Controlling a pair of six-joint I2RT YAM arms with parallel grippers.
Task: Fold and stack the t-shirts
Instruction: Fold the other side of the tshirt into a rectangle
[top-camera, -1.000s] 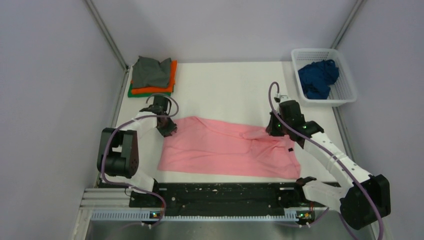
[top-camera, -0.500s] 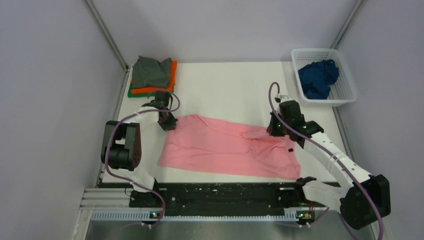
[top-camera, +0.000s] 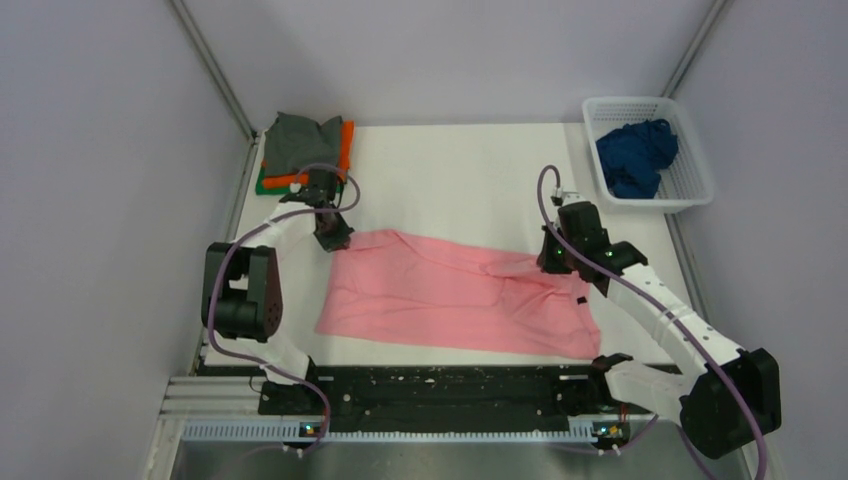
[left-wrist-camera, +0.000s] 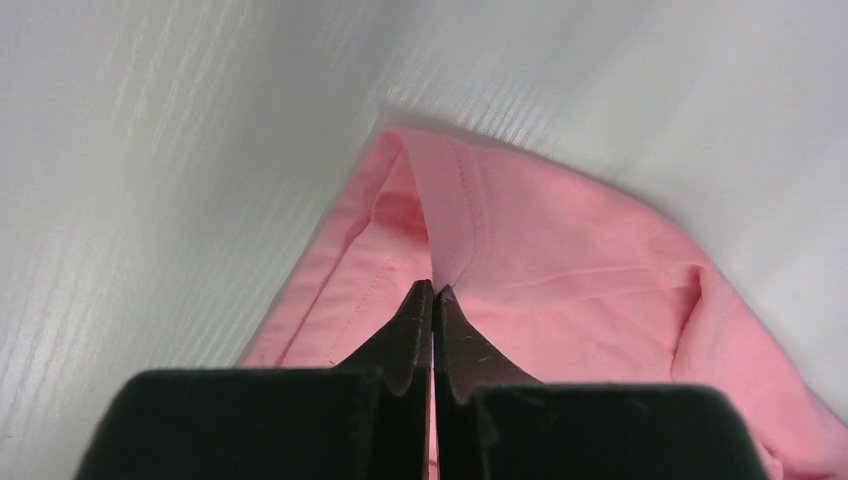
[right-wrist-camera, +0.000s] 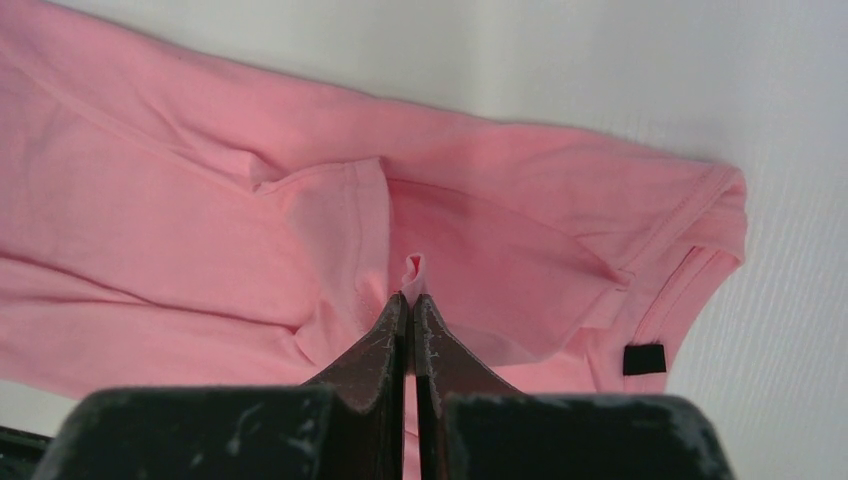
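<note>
The pink t-shirt (top-camera: 450, 295) lies spread and wrinkled across the middle of the tabletop (top-camera: 460, 170), its length running from left to right. The left hand (top-camera: 334, 238) sits at the shirt's far left corner. The left wrist view shows its fingers pressed together on a raised ridge of pink cloth beside a stitched hem. The right hand (top-camera: 553, 264) sits at the far edge near the shirt's right end, its fingers likewise pressed together, pinching a small upright fold of pink cloth. A small dark label (right-wrist-camera: 644, 358) shows on the shirt near that end. In the far left corner of the tabletop a grey t-shirt (top-camera: 303, 140) lies on an orange t-shirt (top-camera: 346, 150), with a green t-shirt (top-camera: 264, 185) beneath. The left hand is just beside this pile. At the far right a white basket (top-camera: 695, 190) holds a crumpled dark blue t-shirt (top-camera: 635, 155).
</note>
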